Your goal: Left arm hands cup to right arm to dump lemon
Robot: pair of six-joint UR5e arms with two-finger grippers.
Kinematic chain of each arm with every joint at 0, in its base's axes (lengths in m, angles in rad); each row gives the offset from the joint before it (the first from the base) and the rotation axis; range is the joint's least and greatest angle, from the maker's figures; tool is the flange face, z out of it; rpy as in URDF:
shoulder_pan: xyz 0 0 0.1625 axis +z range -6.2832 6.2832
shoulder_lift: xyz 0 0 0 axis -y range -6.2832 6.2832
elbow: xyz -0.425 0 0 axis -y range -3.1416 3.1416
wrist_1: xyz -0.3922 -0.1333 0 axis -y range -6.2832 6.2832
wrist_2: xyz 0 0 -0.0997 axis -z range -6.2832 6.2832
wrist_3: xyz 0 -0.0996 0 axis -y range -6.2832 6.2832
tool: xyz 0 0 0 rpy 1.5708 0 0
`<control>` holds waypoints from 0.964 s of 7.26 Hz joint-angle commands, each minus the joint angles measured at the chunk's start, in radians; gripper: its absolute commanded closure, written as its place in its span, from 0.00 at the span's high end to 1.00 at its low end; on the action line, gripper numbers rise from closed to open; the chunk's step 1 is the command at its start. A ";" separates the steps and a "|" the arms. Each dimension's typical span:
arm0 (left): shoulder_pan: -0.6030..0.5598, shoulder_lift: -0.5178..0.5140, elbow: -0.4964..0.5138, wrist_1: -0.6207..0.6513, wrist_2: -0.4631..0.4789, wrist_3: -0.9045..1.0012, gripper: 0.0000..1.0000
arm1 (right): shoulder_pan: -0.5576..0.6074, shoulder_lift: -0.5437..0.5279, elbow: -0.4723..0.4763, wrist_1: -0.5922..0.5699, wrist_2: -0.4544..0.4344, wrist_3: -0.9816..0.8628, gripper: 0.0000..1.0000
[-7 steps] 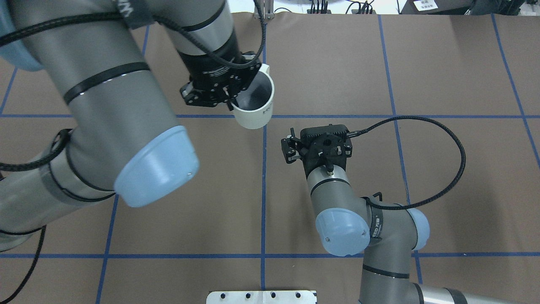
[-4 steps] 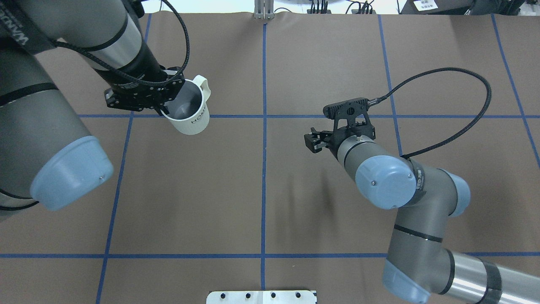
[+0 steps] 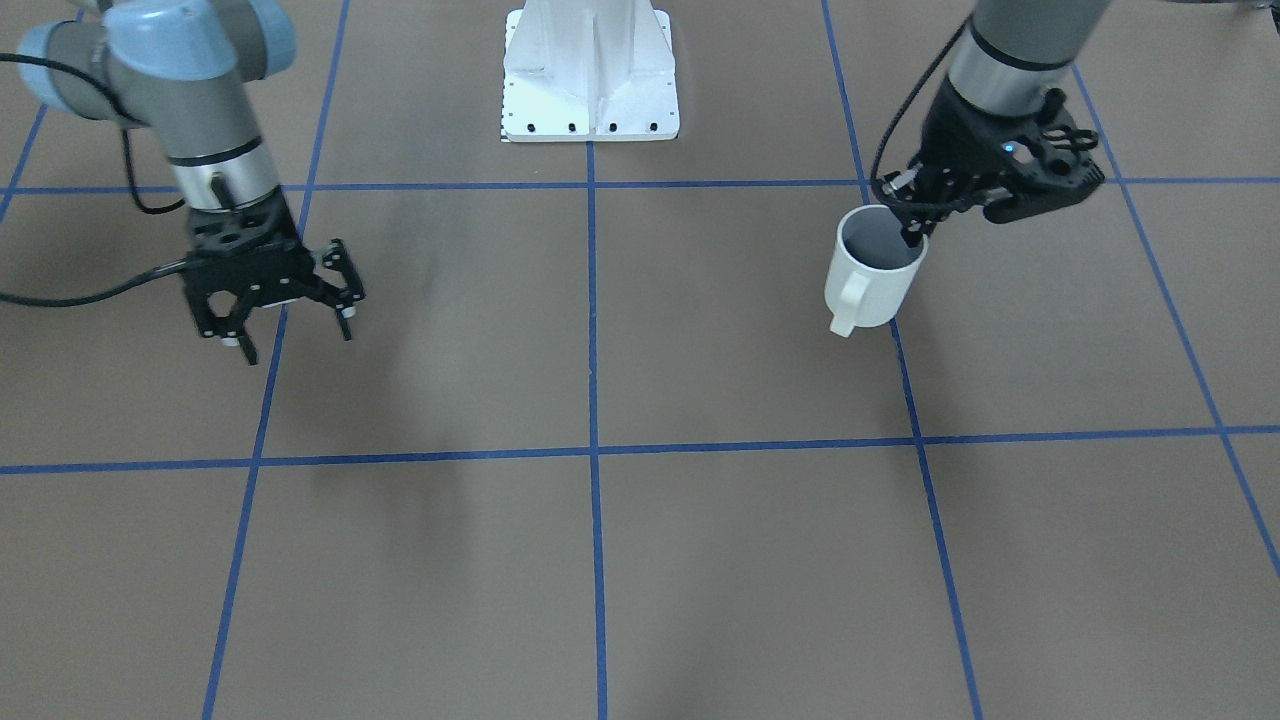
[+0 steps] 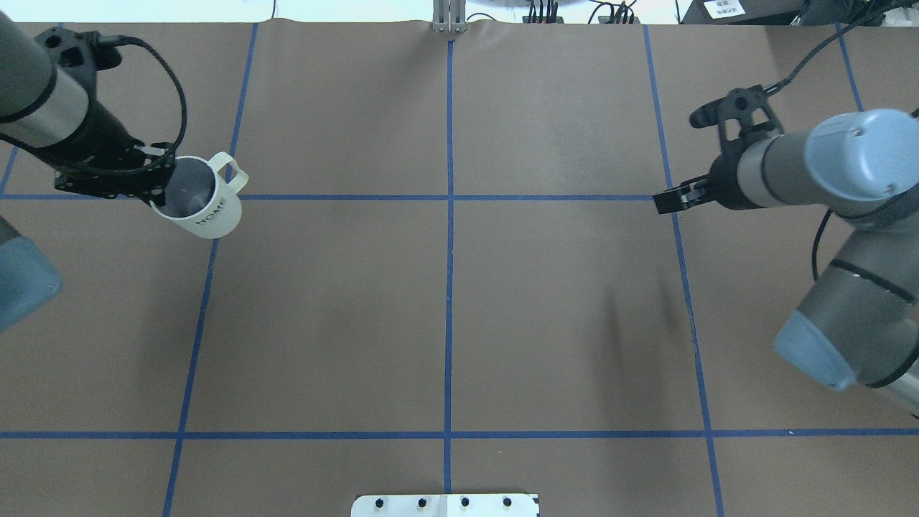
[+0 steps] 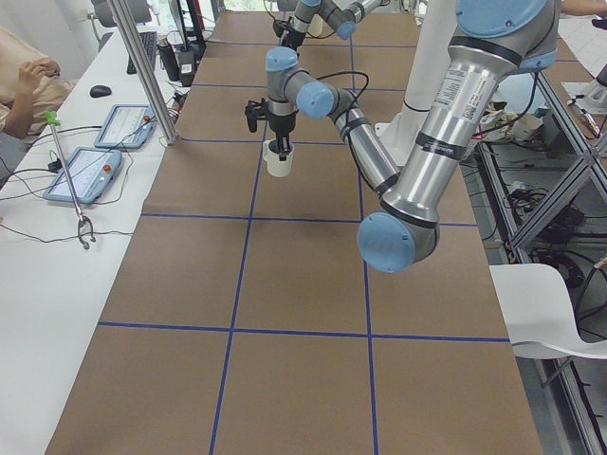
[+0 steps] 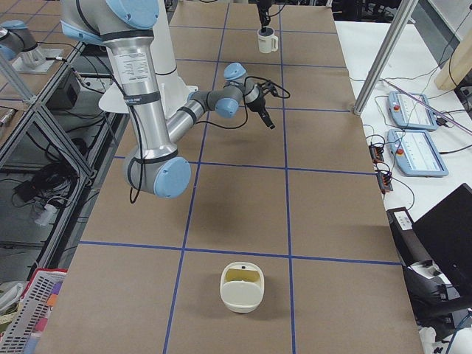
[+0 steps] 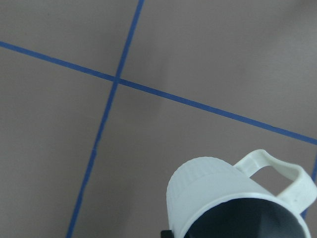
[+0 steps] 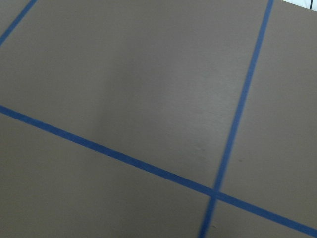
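Note:
The white cup (image 4: 201,202) hangs slightly tilted from my left gripper (image 4: 161,188), which is shut on its rim, one finger inside, at the table's far left. The front view shows the cup (image 3: 872,270) well above the table, handle toward the camera, with the left gripper (image 3: 912,232) above it. The cup (image 7: 223,198) fills the lower right of the left wrist view. Its inside looks dark grey, and no lemon shows in it. My right gripper (image 3: 295,335) is open and empty, far off at the table's right side (image 4: 664,202).
The white robot base plate (image 4: 445,505) sits at the near middle edge. A white container with a yellowish inside (image 6: 242,286) stands at the table's end on my right. Blue tape lines grid the brown table. Control pendants (image 5: 95,161) lie on a side bench.
My left arm has swung the cup from near the table's middle to the far left. My right arm has swung away to the right, so the grippers are now far apart.

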 commanded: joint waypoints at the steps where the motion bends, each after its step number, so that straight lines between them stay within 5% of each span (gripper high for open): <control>1: -0.092 0.206 0.022 -0.131 -0.041 0.227 0.00 | 0.205 -0.153 0.035 0.000 0.220 -0.240 1.00; 3: -0.139 0.270 0.066 -0.133 -0.045 0.387 0.00 | 0.385 -0.241 0.039 -0.005 0.423 -0.362 1.00; 4: -0.139 0.286 0.085 -0.135 -0.100 0.396 0.00 | 0.405 -0.269 0.039 -0.041 0.430 -0.362 1.00; 6: -0.136 0.301 0.246 -0.295 -0.120 0.430 0.00 | 0.434 -0.170 0.046 -0.294 0.459 -0.367 1.00; 7: -0.134 0.301 0.314 -0.372 -0.159 0.429 0.00 | 0.434 -0.157 0.046 -0.310 0.459 -0.367 1.00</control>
